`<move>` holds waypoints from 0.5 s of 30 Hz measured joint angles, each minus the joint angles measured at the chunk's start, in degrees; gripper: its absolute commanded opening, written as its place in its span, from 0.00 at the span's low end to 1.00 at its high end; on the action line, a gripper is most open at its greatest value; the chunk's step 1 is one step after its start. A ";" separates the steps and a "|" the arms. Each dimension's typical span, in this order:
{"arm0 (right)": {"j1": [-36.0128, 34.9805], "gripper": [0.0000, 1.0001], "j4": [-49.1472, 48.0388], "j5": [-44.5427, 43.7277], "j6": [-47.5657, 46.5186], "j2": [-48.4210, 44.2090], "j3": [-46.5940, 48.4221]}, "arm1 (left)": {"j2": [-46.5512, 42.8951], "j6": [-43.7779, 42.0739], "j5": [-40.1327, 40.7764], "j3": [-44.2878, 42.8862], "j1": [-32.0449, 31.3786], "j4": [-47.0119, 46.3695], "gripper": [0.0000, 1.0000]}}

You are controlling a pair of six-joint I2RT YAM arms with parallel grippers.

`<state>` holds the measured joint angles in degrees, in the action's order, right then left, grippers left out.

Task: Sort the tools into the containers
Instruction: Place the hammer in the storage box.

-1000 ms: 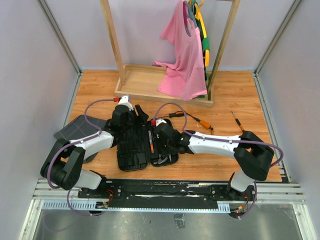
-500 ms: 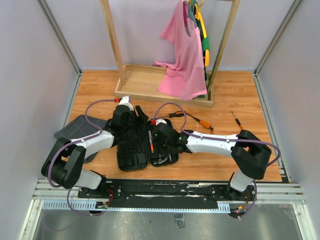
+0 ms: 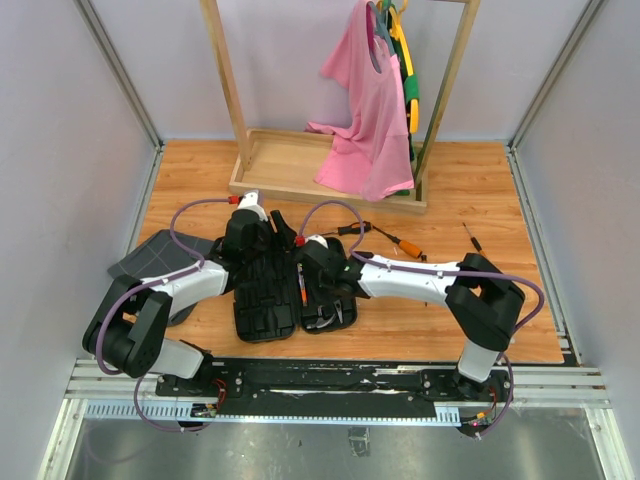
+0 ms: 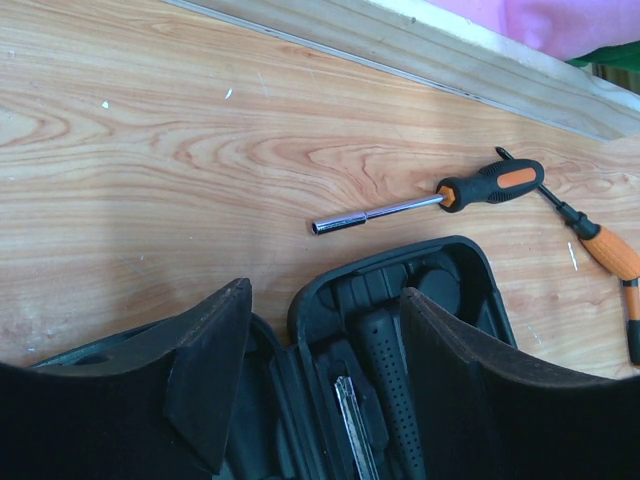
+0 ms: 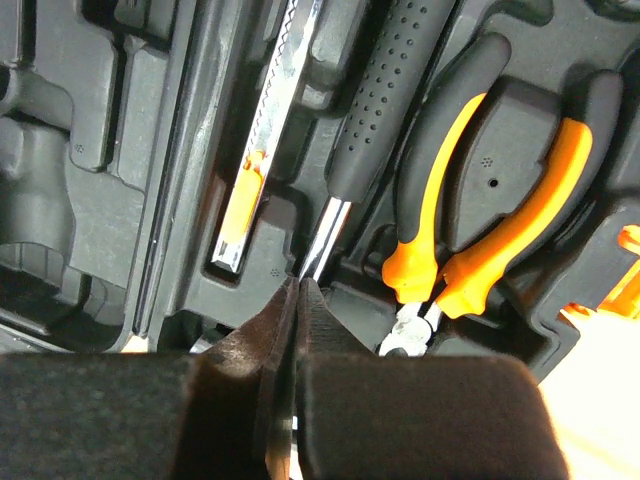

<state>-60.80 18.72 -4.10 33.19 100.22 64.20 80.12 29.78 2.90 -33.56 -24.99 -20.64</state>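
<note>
Right now the open tool case [image 3: 285,290] lies between both arms, with the hammer [image 5: 385,90] and pliers [image 5: 500,190] seated in its slots. The right gripper [image 5: 298,288] is pinched together at the hammer's shaft. The left gripper [image 4: 325,292] hovers spread over the case's far rim. Beyond that rim lie loose screwdrivers [image 4: 490,185], then the wooden rack base [image 3: 300,165]. Bare table opens right of the case.

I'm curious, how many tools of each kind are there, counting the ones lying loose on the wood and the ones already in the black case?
Screwdrivers, loose outside the case: 4
Pliers, in the case: 1
Hammer, in the case, mostly its handle showing: 1
Sliding knife, in the case: 1
Total: 7
</note>
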 measured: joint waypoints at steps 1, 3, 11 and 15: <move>0.00 0.01 0.24 -0.13 0.00 0.11 0.24 | 0.00 0.00 0.00 0.00 0.00 0.00 0.65; 0.00 0.01 0.74 -0.26 0.07 0.50 0.72 | 0.00 0.00 0.00 0.00 0.00 0.02 0.65; 0.00 0.01 1.88 -0.28 0.07 1.18 1.68 | 0.09 0.02 0.02 -0.20 0.00 0.22 0.64; 0.00 0.05 1.60 -0.35 -0.07 0.70 1.44 | 0.09 0.02 0.09 -0.20 0.00 0.22 0.64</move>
<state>-60.80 20.32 -4.45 33.12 100.92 65.65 80.20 29.80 2.98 -33.76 -24.99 -20.43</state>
